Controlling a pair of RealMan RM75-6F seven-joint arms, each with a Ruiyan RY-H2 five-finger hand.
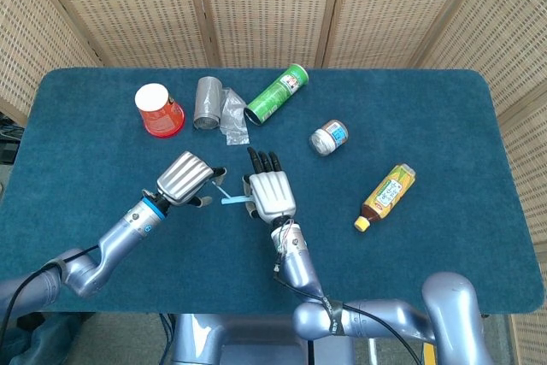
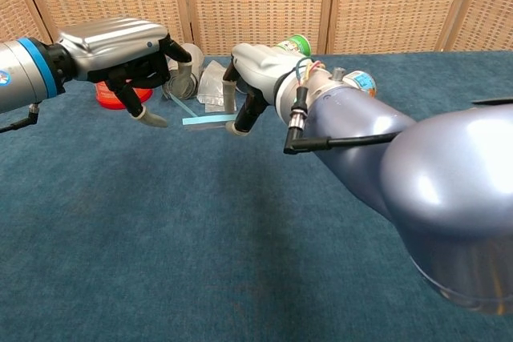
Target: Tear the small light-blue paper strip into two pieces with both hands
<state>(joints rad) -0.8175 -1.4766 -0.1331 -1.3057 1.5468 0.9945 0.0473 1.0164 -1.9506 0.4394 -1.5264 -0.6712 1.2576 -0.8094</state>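
Chest view: right hand [image 2: 255, 78] pinches paper strip [image 2: 207, 120].

right hand [image 1: 271, 194] holding blue strip [image 1: 231, 200], left hand [image 1: 185, 178] near

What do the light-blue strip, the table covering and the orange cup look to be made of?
The light-blue strip, pinched by the right hand, looks like thin matte paper: flat, no gloss. The table covering seems a teal cloth or felt, with a fuzzy nap in the chest view. The orange cup looks like translucent plastic, slightly glossy, though that is uncertain.
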